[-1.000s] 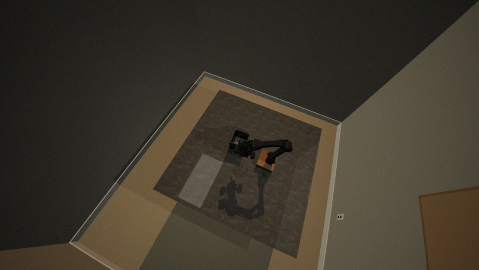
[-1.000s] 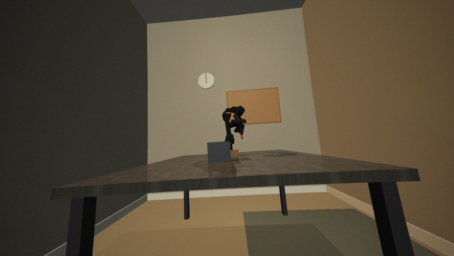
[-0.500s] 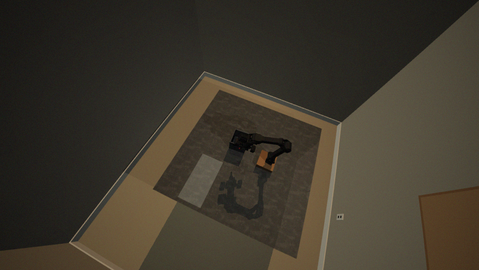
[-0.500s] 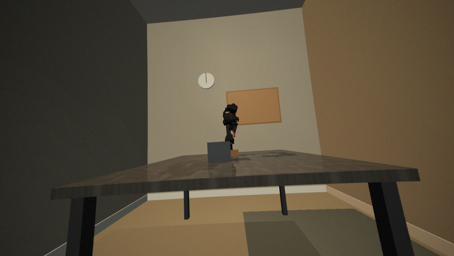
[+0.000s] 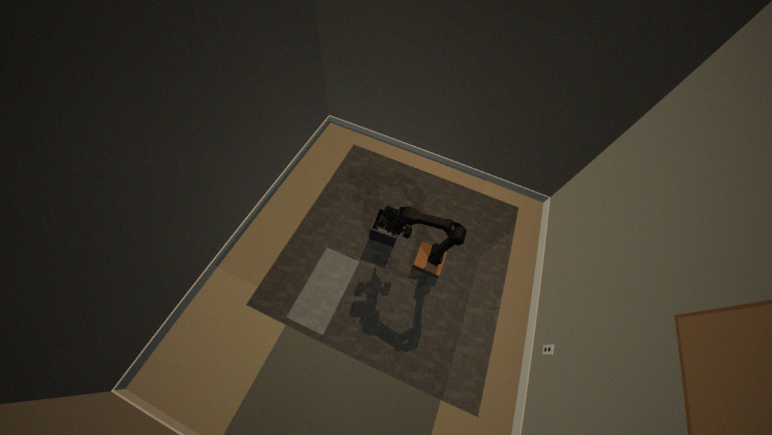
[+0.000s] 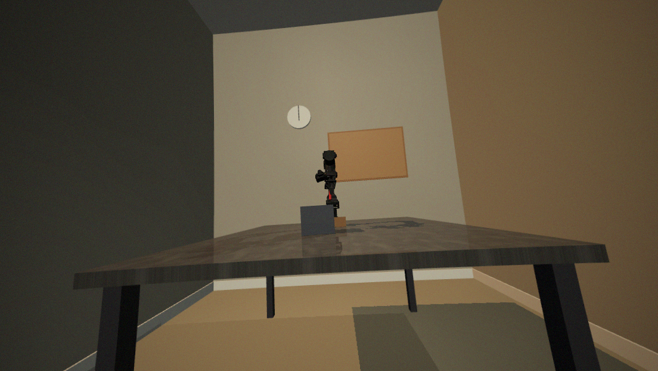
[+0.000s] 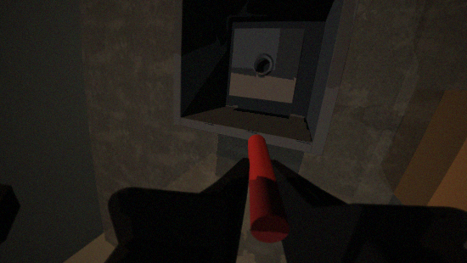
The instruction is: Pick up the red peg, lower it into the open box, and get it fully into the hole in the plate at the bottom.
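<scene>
Holding the red peg [image 6: 329, 195] [image 7: 260, 170] by the open box [image 5: 382, 237] [image 6: 317, 220] [image 7: 204, 125].
From the top, my end effector [image 5: 385, 221] [image 6: 329, 188] [image 7: 258, 165] is hovering over the box on the desk [image 5: 334, 216] [image 6: 414, 255] [image 7: 127, 85]. From the exterior, the peg is showing above the box's top edge. At the wrist, my fingers are closing narrowly around the peg; its far tip is appearing beside the near rim, while the plate [image 7: 255, 42] is showing its hole unfilled, between the walls.
</scene>
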`<action>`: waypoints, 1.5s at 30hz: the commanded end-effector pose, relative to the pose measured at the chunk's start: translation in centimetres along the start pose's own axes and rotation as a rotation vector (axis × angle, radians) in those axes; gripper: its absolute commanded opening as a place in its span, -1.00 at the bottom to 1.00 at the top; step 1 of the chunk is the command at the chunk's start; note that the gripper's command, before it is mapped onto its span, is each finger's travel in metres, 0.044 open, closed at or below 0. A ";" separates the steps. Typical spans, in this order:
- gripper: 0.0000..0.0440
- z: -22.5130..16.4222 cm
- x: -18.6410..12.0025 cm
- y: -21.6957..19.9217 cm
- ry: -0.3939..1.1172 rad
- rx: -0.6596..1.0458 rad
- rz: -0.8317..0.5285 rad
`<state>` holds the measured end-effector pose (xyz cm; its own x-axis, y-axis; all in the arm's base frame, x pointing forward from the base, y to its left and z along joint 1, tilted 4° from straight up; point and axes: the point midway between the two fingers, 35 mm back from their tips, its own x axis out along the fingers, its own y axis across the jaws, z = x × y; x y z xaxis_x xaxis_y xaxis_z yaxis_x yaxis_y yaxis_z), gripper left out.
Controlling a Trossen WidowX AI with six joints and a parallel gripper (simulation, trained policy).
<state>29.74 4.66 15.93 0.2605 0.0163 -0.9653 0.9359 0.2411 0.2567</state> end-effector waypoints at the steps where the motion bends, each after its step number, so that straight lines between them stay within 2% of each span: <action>1: -1.00 0.8 0.3 0.1 -0.002 0.000 -0.017; 22: -1.00 5.3 4.3 0.2 0.010 0.004 -0.115; 45: -1.00 6.8 10.8 -0.1 0.066 -0.033 -0.159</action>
<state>34.21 -1.74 6.65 0.1071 0.0339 -0.9937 0.9572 0.2667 0.1123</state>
